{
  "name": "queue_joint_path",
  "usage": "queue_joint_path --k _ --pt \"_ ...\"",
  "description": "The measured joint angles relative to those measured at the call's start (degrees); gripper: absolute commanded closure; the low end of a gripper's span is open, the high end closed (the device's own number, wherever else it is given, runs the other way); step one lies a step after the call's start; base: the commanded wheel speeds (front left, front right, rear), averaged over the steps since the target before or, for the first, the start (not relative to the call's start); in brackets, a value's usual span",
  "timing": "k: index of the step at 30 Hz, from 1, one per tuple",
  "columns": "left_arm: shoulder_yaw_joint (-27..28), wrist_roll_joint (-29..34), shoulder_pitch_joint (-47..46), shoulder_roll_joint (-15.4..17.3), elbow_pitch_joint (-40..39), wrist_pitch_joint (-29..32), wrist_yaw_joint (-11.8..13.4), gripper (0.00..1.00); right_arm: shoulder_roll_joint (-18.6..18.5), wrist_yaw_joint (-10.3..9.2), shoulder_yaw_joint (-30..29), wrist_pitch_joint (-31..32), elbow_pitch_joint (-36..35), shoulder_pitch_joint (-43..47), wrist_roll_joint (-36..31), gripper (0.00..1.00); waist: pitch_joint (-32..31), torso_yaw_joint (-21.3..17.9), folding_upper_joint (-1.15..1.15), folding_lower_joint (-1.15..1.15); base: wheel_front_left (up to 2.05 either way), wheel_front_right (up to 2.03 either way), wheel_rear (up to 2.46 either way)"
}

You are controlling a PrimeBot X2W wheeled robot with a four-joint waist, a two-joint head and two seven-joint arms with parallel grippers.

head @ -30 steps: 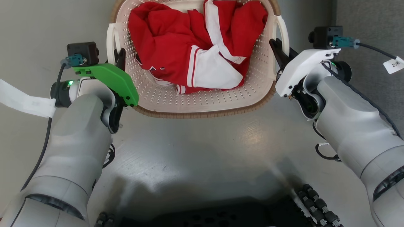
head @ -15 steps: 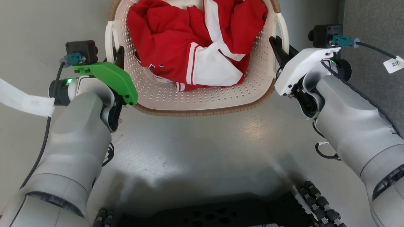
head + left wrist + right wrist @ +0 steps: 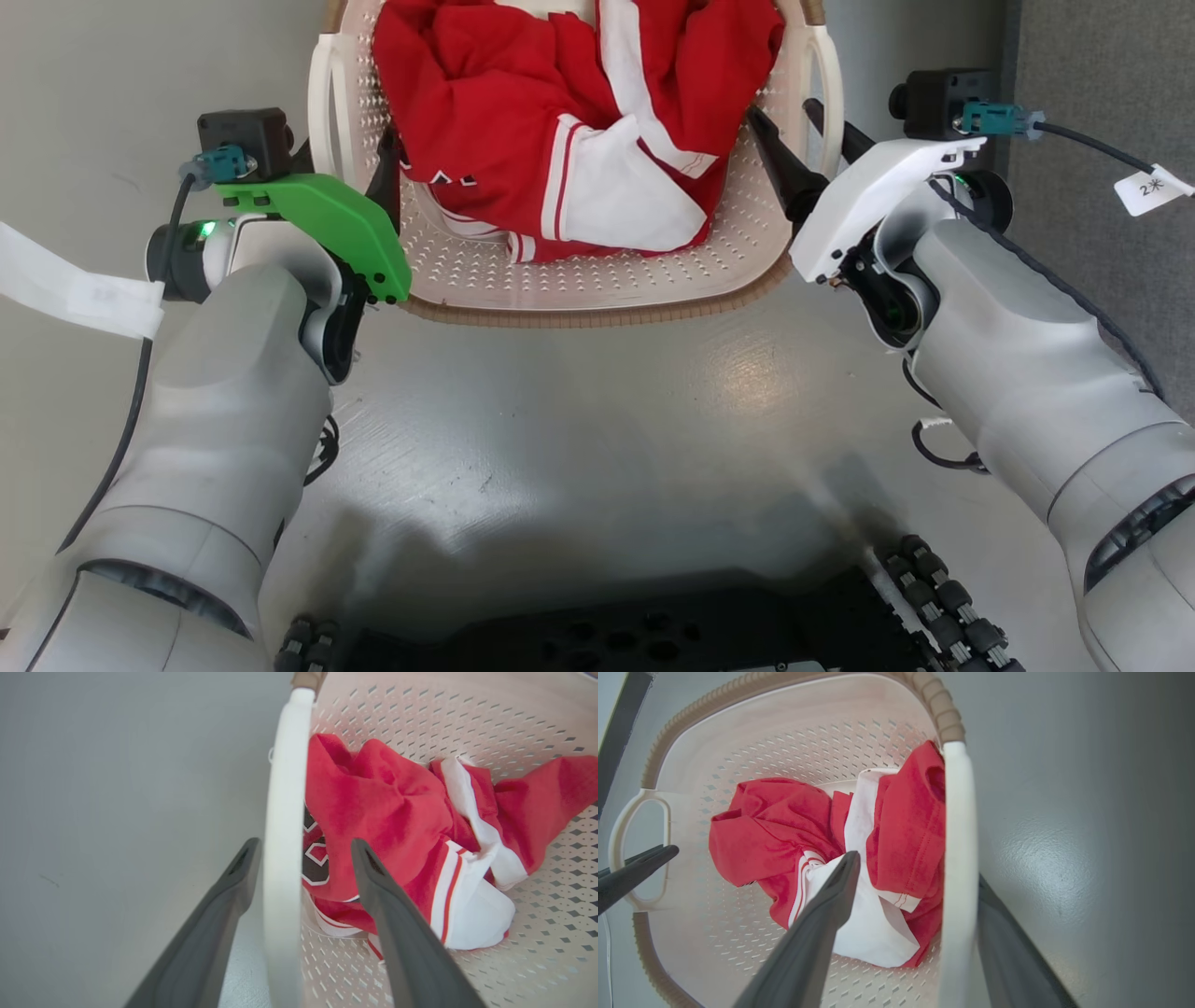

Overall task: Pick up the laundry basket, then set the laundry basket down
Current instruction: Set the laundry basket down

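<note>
At the left, we saw the left gripper (image 3: 304,845) released, with its two long dark fingers spread apart. They stood on both sides of the white curved plastic handle on the left side (image 3: 282,858) of the small cream-white perforated plastic laundry basket with a brown woven-look rim (image 3: 579,280). In the left wrist view the outer finger was just beside this handle, on the floor side. The inner finger was apart from it, over the inside of the basket. A bright green plastic cover (image 3: 327,219) sat on that wrist.

The basket was at the top middle of the head view, between the two arms and beyond the robot's black base (image 3: 607,644), over the smooth grey floor (image 3: 597,420). We could not tell if its bottom was touching the floor. Inside it lay a crumpled red garment with white panels and stripes (image 3: 523,121).

At the right, the right gripper (image 3: 780,110) was also released and wide. Its fingers stood astride the white handle on the right side (image 3: 957,858). In the right wrist view the inner finger pointed over the garment, well apart from the handle, and the outer finger was partly hidden behind the handle. A white plastic cover (image 3: 878,196) sat on that wrist. A small white paper tag (image 3: 1153,187) hung on its black cable.
</note>
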Motion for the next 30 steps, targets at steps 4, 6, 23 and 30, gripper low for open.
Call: queue_joint_path --k 4,6,23,30 --pt "-0.2 0.0 0.0 0.0 0.2 0.0 0.0 0.00 0.0 0.00 0.2 0.0 0.3 0.0 0.1 0.00 -0.2 0.0 0.00 0.00 0.00 0.00 0.00" --pt "-0.2 0.0 -0.1 0.0 0.3 0.0 0.0 0.00 0.0 0.01 0.3 0.0 0.5 0.0 0.4 0.00 -0.3 0.0 0.00 0.00 0.00 0.00 0.00" --pt "-1.1 0.1 0.8 0.0 2.6 -0.5 -0.5 0.00 0.2 0.01 0.7 -0.7 4.0 0.3 1.0 0.00 -5.6 -0.5 0.00 0.00 0.00 0.00 0.00" --pt "-0.7 0.4 3.9 0.0 1.7 -0.5 -1.0 0.00 0.6 0.07 0.7 -1.0 4.4 2.8 1.1 0.00 -10.5 -0.9 0.00 -0.01 0.00 0.00 0.00"
